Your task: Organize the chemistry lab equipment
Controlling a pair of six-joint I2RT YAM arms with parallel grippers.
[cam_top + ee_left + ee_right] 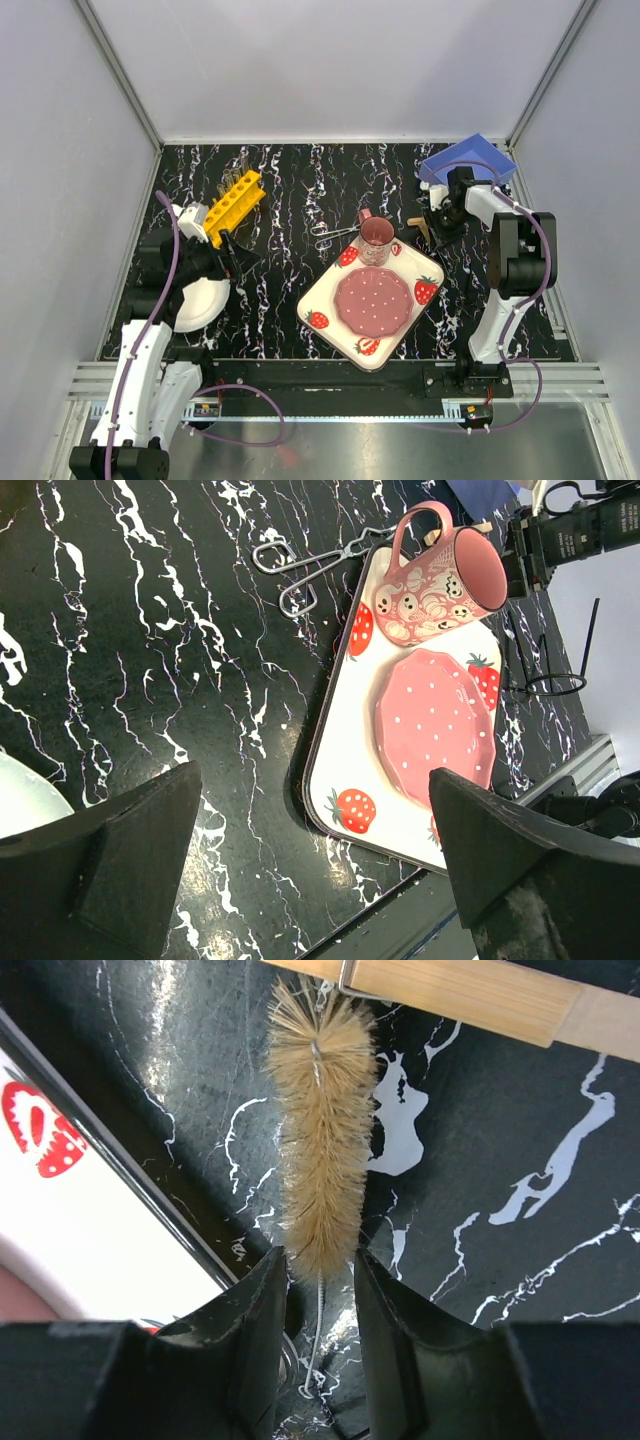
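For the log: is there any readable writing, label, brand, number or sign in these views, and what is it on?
No readable text in any view.
The pink ceramic mug carries only white cartoon faces, no letters.
The white strawberry-print tray shows only strawberries.
The yellow plastic rack and the wooden clamp show no marking that can be made out.

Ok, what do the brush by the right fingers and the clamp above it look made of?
Brush: tan, matte bristles, natural or synthetic unclear, on a thin pale wire, likely metal. Clamp: pale, bare-looking wood with faint lengthwise grain, plus a shiny metal clip at one end.
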